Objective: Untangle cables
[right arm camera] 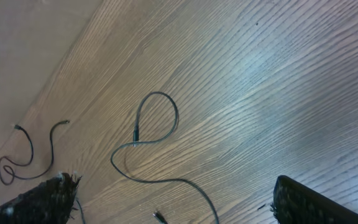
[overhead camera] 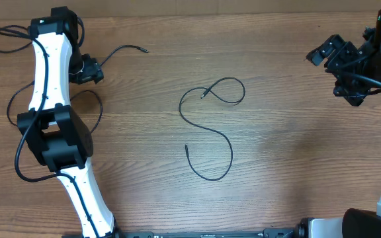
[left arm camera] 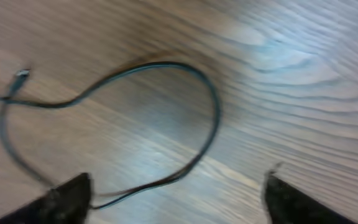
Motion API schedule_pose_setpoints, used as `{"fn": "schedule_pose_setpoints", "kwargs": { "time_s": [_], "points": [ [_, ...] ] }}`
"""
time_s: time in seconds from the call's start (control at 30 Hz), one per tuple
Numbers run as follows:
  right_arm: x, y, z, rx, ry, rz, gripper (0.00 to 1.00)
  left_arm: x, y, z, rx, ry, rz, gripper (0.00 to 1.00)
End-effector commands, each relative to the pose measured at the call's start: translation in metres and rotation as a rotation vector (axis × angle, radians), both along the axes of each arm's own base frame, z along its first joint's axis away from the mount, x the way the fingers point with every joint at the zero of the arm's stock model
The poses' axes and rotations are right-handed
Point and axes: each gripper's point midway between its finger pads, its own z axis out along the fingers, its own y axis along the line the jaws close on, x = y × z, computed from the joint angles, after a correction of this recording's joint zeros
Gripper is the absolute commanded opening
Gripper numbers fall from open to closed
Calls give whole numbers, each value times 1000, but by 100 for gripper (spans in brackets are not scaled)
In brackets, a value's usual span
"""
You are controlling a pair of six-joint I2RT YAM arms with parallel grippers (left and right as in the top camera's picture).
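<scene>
One thin black cable [overhead camera: 207,129] lies in an S shape with a small loop at mid-table; it also shows in the right wrist view [right arm camera: 157,124]. A second thin cable [overhead camera: 121,48] runs from beside my left gripper [overhead camera: 88,69] toward the back, and a thin strand [overhead camera: 100,109] curves by the left arm. In the left wrist view a cable loop [left arm camera: 210,106] with a small plug end [left arm camera: 22,73] lies between and beyond the open fingers [left arm camera: 179,199], passing close by the left finger. My right gripper [overhead camera: 336,69] is open and empty at the far right, its fingers [right arm camera: 179,199] spread wide.
Thicker black arm wires [overhead camera: 5,36] loop around the left arm's base and elbow [overhead camera: 55,135]. The table's back edge [overhead camera: 210,8] runs along the top. The far cable appears small at the left of the right wrist view [right arm camera: 23,155].
</scene>
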Motion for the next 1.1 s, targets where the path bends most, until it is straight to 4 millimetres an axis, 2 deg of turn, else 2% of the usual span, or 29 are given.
{"fn": "schedule_pose_setpoints", "kwargs": {
  "time_s": [0.0,0.13,0.2,0.23,0.3,0.43,0.53,0.57,0.6,0.67,0.87,0.93,1.0,1.07],
  "points": [
    [0,-2,-2,-12,3,-1,100,1,-32,-17,-175,-3,-9,73],
    [-1,-2,-2,-11,8,-1,100,-5,-40,-42,-196,24,-17,65],
    [-2,-2,-3,-15,11,5,100,-6,-40,-55,-197,29,-17,58],
    [-3,-2,-3,-14,16,6,100,-7,-37,-66,-178,29,-19,56],
    [-3,-2,-4,-14,18,6,100,-6,-28,-75,-138,20,-13,53],
    [-4,-2,-4,-13,20,6,100,-2,-10,-80,-74,-2,2,52],
    [-4,-2,-4,-13,20,5,100,4,0,-81,-66,-35,21,20],
    [-4,-2,-4,-13,20,5,100,5,2,-82,-65,-41,24,15],
    [-4,-2,-4,-13,20,5,100,6,3,-84,-64,-47,27,17],
    [-4,-2,-4,-13,20,5,100,7,4,-89,-62,-59,27,32],
    [-3,-2,-4,-13,19,5,100,10,4,-106,-56,-89,25,41],
    [-4,-2,-4,-13,20,5,100,12,2,-109,-66,-100,24,42],
    [-4,-2,-4,-13,20,5,100,15,-5,-113,-107,-119,19,37],
    [-4,-2,-4,-13,20,5,100,16,-10,-115,-139,-128,16,21]
  ]
}}
